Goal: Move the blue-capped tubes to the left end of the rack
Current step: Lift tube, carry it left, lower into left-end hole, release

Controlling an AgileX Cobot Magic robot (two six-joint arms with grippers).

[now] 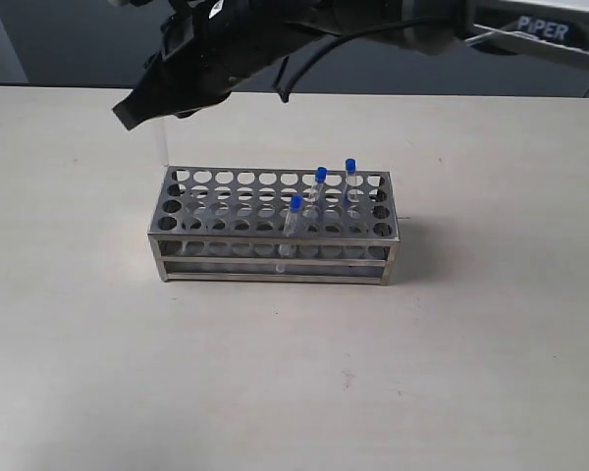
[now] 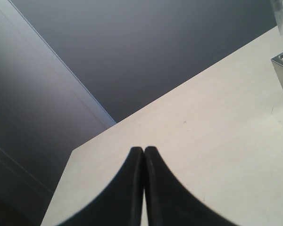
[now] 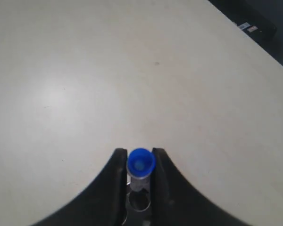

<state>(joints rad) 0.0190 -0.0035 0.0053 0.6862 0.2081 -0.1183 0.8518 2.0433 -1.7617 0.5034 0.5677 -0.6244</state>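
We see the right gripper (image 3: 138,153) clamped on one blue-capped tube (image 3: 141,163). The round, bright blue cap is squeezed between the two black jaws, and the slim clear body hangs straight down below them. The tube hangs just above the far left corner of the shiny steel rack (image 1: 216,238), not in any hole. Three more blue-capped tubes (image 1: 320,183) stand in holes toward the rack's right end. The left gripper (image 2: 144,150), away from the rack, has its jaws pressed together on nothing.
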